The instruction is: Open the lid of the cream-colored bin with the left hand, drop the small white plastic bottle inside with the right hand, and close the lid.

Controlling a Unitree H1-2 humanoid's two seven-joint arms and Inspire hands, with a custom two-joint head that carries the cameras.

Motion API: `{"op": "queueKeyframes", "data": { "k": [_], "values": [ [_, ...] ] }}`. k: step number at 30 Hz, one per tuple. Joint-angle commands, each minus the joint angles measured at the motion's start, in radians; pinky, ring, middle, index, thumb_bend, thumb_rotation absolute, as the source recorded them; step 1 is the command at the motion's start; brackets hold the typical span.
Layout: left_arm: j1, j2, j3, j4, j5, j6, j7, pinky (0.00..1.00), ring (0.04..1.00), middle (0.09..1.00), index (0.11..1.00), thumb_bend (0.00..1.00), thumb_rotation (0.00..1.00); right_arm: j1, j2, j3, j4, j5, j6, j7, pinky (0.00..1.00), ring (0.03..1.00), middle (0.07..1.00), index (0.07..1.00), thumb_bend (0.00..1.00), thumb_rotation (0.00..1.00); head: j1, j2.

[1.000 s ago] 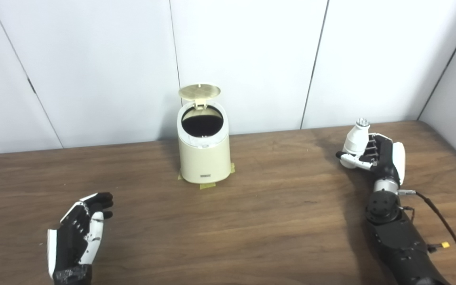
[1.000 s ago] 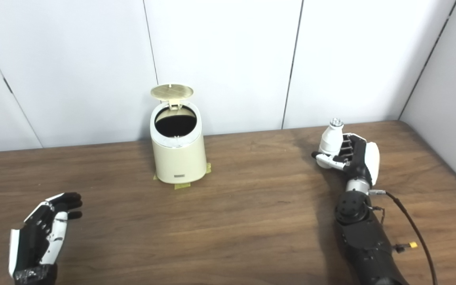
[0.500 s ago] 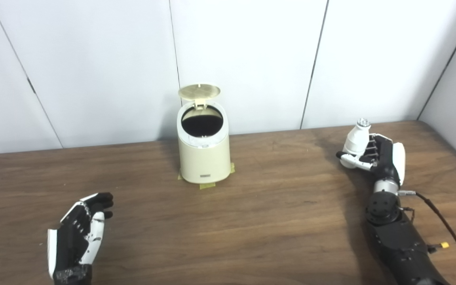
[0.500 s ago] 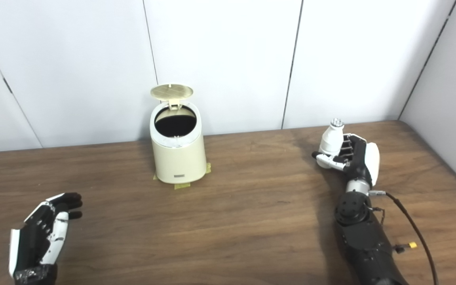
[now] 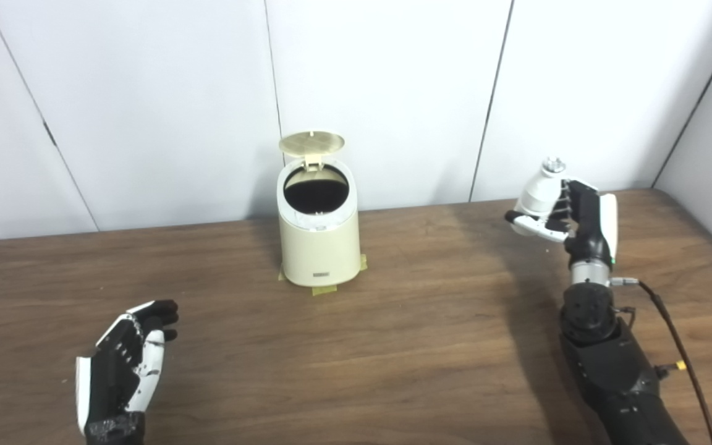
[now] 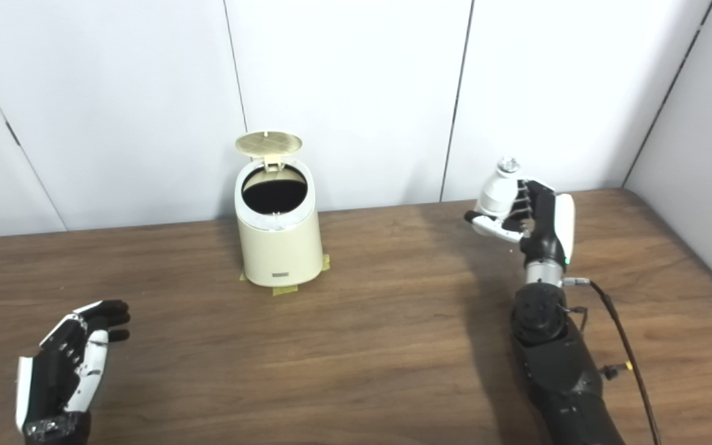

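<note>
at the far left you see the left robot hand point(image 5: 122, 364) low over the near part of the desk point(image 5: 430, 346), palm turned inward, fingers point(image 5: 157, 312) apart and lightly curled, holding nothing. it is well apart from everything else on the desk.

moving right, the cream-colored bin point(image 5: 318, 232) stands upright near the desk's far edge, close to the white panelled wall point(image 5: 387, 93). its lid point(image 5: 311, 143) is raised on the rear hinge, standing tilted back above the rim, and the round opening point(image 5: 316, 191) shows dark inside. strips of yellowish tape point(image 5: 324, 289) show at the base of the bin, against the desk. a small label sits low on the bin's front; you cannot read it.

further right, the right robot hand point(image 5: 569, 213) is lifted above the desk, well to the right of the bin and at about the height of its opening. it is closed around the small white plastic bottle point(image 5: 536, 193), thumb across the front of the body, fingers behind. the bottle is held nearly upright, leaning slightly right, with its ribbed cap point(image 5: 553, 164) uppermost and clear of the fingers. the bottle is outside the bin.

a black cable point(image 5: 680, 352) runs from the right wrist toward the lower right. the arm's shadow falls on the desk to its left.
</note>
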Motion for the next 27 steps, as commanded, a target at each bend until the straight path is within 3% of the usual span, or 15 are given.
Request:
{"op": "queueKeyframes", "data": {
  "k": [1, 8, 15, 27],
  "values": [
    [-0.017, 0.001, -0.005, 0.006, 0.014, -0.035, 0.005, 0.63, 0.690, 0.684, 0.651, 0.22, 0.50, -0.052, -0.002, 0.001, -0.067, -0.017, -0.011, 0.004, 0.35, 0.417, 0.459, 0.509, 0.53, 0.00, -0.001, 0.000],
    [-0.022, -0.001, -0.006, 0.013, 0.005, -0.036, 0.006, 0.63, 0.693, 0.687, 0.649, 0.22, 0.50, -0.061, 0.027, 0.011, -0.115, -0.011, -0.039, 0.044, 0.35, 0.401, 0.468, 0.522, 0.52, 0.00, 0.001, -0.002],
    [-0.027, -0.004, -0.010, 0.024, 0.009, -0.042, 0.009, 0.63, 0.695, 0.686, 0.646, 0.22, 0.51, -0.057, 0.063, 0.031, -0.208, -0.024, -0.008, 0.088, 0.36, 0.417, 0.482, 0.527, 0.52, 0.00, 0.002, -0.005],
    [-0.035, -0.013, -0.019, 0.050, 0.021, -0.053, 0.018, 0.64, 0.694, 0.689, 0.653, 0.21, 0.49, -0.064, 0.182, 0.063, -0.397, -0.021, 0.085, 0.168, 0.36, 0.437, 0.475, 0.507, 0.52, 0.00, 0.030, -0.030]
  ]
}}
